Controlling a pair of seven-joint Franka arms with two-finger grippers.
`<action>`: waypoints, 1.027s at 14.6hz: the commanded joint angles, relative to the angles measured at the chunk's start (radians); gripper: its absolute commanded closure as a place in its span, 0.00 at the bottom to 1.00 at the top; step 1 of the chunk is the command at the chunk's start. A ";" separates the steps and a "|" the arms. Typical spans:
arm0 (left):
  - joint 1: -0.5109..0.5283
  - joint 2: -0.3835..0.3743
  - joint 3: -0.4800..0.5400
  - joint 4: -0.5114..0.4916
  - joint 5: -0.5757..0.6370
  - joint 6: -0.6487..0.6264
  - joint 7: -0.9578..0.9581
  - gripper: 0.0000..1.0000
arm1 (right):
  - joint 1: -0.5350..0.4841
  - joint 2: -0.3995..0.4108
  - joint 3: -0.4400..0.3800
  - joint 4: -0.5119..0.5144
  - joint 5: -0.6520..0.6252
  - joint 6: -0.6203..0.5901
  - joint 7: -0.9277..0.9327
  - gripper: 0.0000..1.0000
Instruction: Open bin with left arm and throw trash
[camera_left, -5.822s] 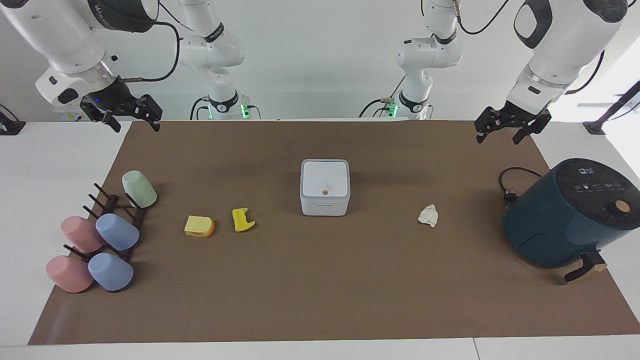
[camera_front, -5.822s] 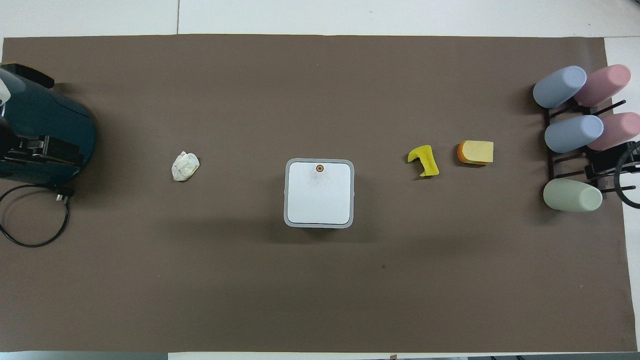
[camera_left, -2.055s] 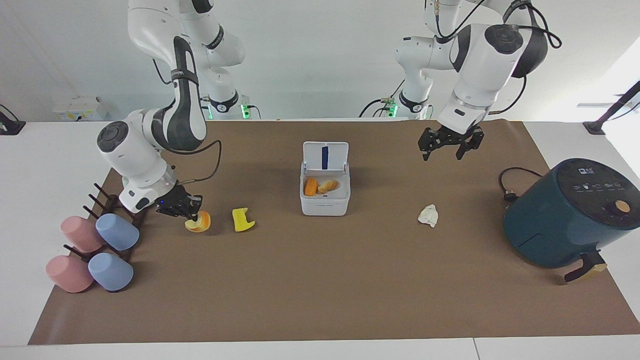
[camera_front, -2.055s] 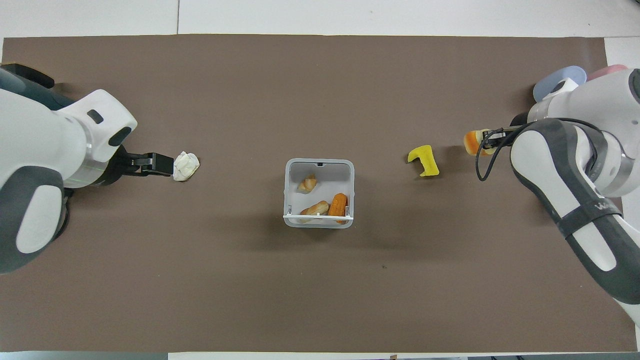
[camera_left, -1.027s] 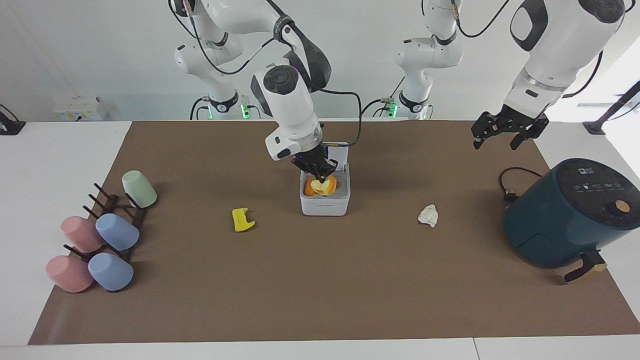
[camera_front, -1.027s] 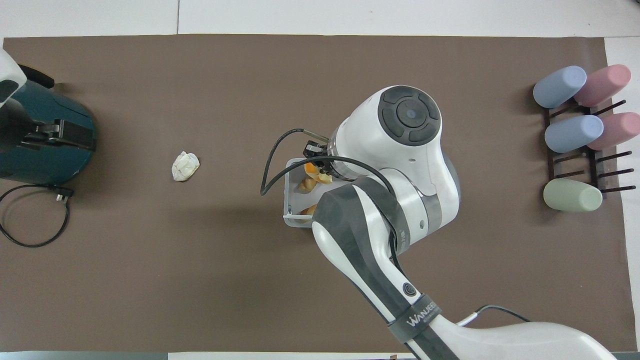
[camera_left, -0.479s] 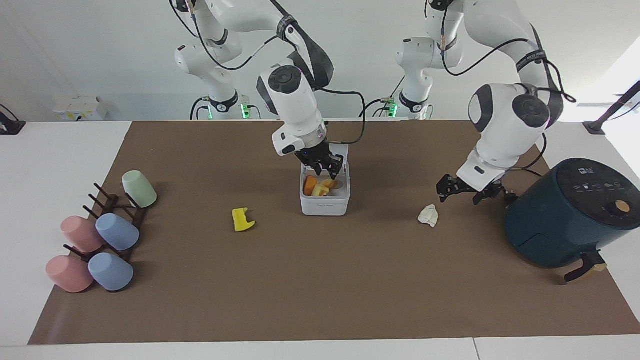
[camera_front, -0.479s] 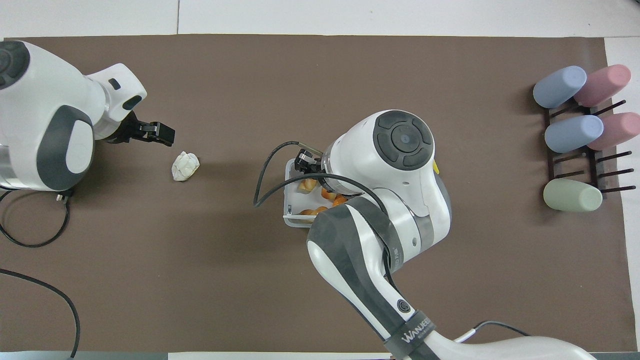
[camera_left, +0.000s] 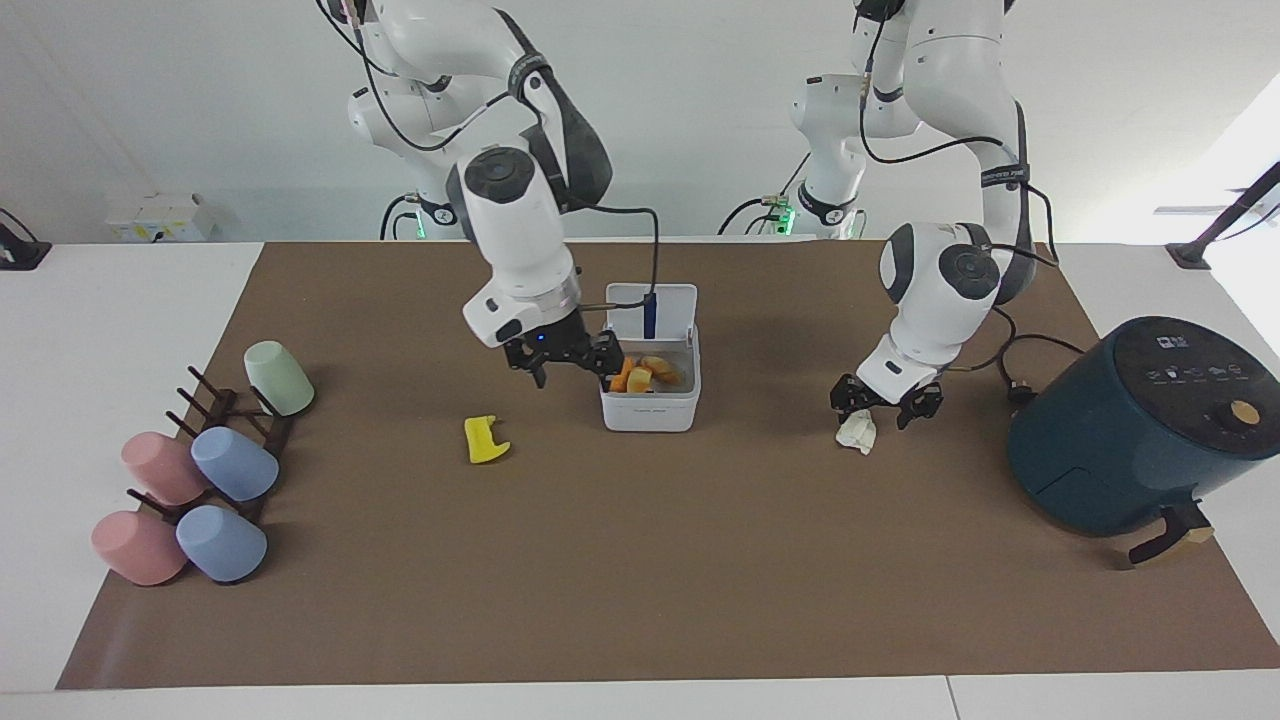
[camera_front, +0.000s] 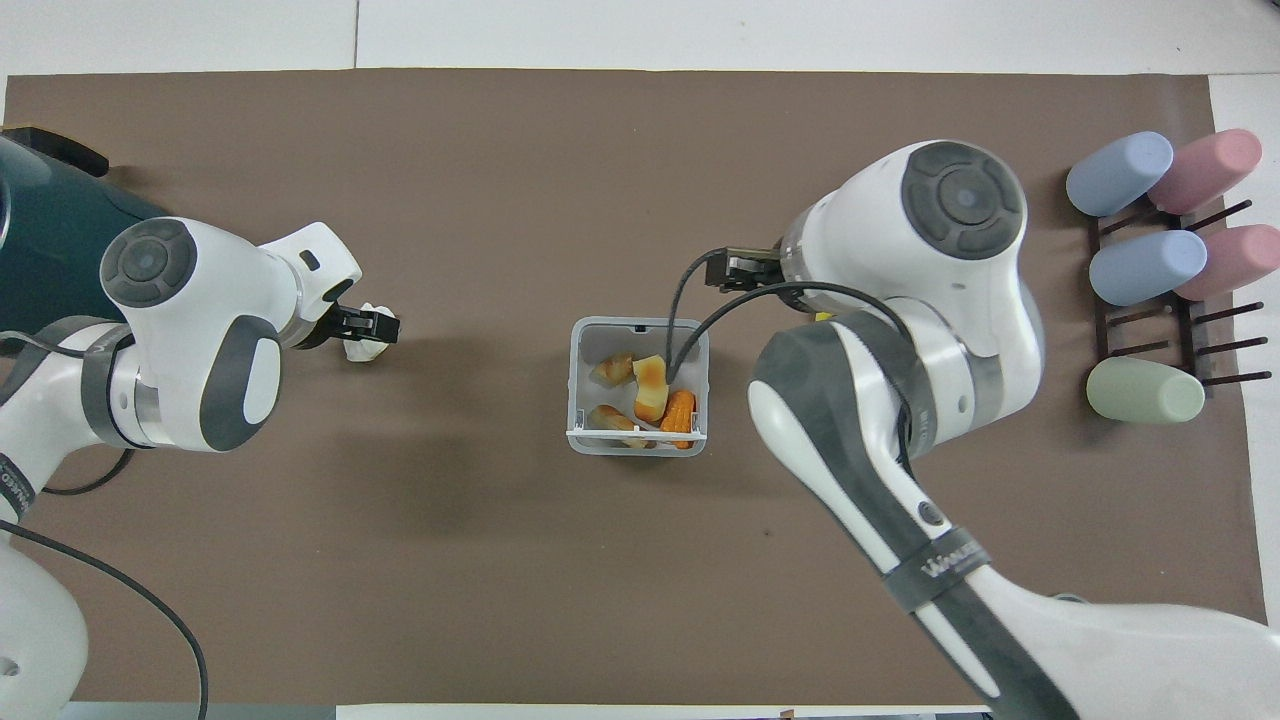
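The white bin (camera_left: 650, 405) stands mid-table with its lid (camera_left: 652, 308) raised. In it lie the yellow-orange toast block (camera_left: 640, 378) and other orange bits. The overhead view shows the bin's rim (camera_front: 575, 385) and the toast block (camera_front: 650, 388). My right gripper (camera_left: 567, 358) is open and empty, beside the bin toward the right arm's end. The flat yellow notched piece (camera_left: 486, 440) lies on the mat; the right arm hides it from overhead. My left gripper (camera_left: 882, 400) is open, low over the white paper wad (camera_left: 857, 431), fingers either side (camera_front: 365, 325).
A dark teal air fryer (camera_left: 1130, 430) with a black cord (camera_left: 1020, 365) stands at the left arm's end. A rack with several pastel cups (camera_left: 200, 470) sits at the right arm's end, also seen overhead (camera_front: 1150, 270). A brown mat (camera_left: 640, 580) covers the table.
The toast block now lies in the bin. My right gripper has moved off the bin toward the right arm's end. My left gripper has come down over the paper wad.
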 joint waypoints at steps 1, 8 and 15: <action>-0.030 -0.028 0.013 -0.063 -0.010 0.055 -0.002 1.00 | -0.079 -0.048 0.010 -0.146 -0.014 0.121 -0.235 0.00; -0.096 -0.037 0.010 -0.014 -0.010 0.070 -0.072 1.00 | -0.119 -0.064 0.009 -0.404 -0.016 0.350 -0.556 0.00; -0.246 -0.039 0.002 0.284 -0.051 -0.310 -0.344 1.00 | -0.161 -0.045 0.010 -0.449 -0.014 0.444 -0.664 0.00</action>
